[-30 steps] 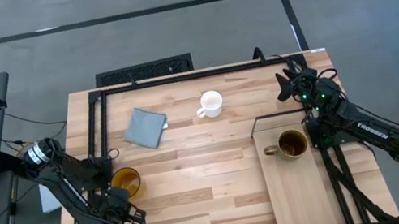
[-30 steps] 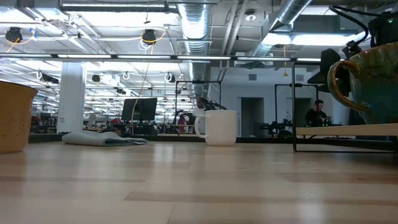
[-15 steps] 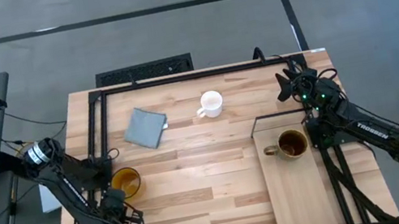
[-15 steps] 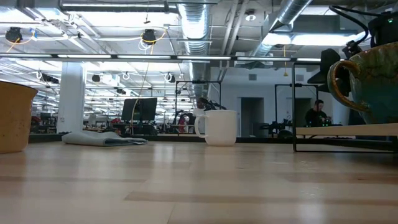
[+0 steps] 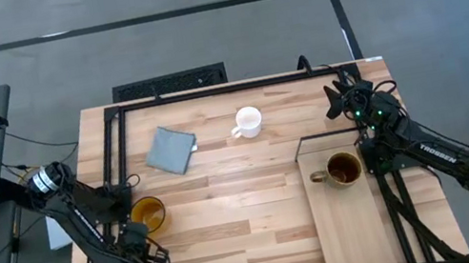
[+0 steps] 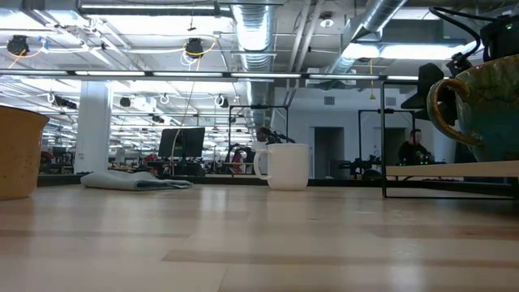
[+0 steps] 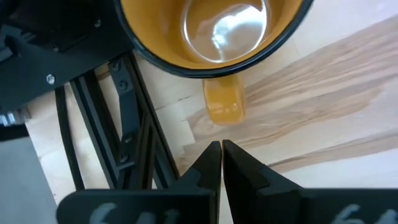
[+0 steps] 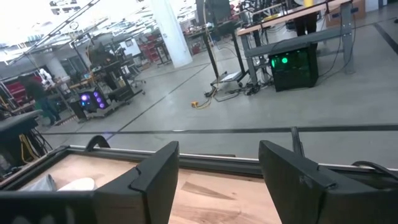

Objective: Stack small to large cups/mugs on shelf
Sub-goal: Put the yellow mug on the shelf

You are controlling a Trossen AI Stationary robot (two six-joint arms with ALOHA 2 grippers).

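The yellow-orange mug [image 5: 147, 213] stands upright on the tabletop at the left, its handle [image 7: 222, 102] toward the near edge. My left gripper [image 7: 221, 148] is shut and empty, its tips just short of that handle; in the high view it is at the mug's near side [image 5: 139, 233]. The dark brown mug [image 5: 344, 169] stands upright on the pale shelf board [image 5: 353, 227] at the right. The white mug [image 5: 248, 121] stands on the tabletop near the far edge. My right gripper [image 8: 217, 180] is open and empty at the far right [image 5: 341, 99], beyond the shelf.
A grey-blue folded cloth [image 5: 170, 150] lies flat on the table left of the white mug. A black frame [image 5: 208, 91] runs along the far edge and down both sides. Bare planks lie between the yellow-orange mug and the shelf.
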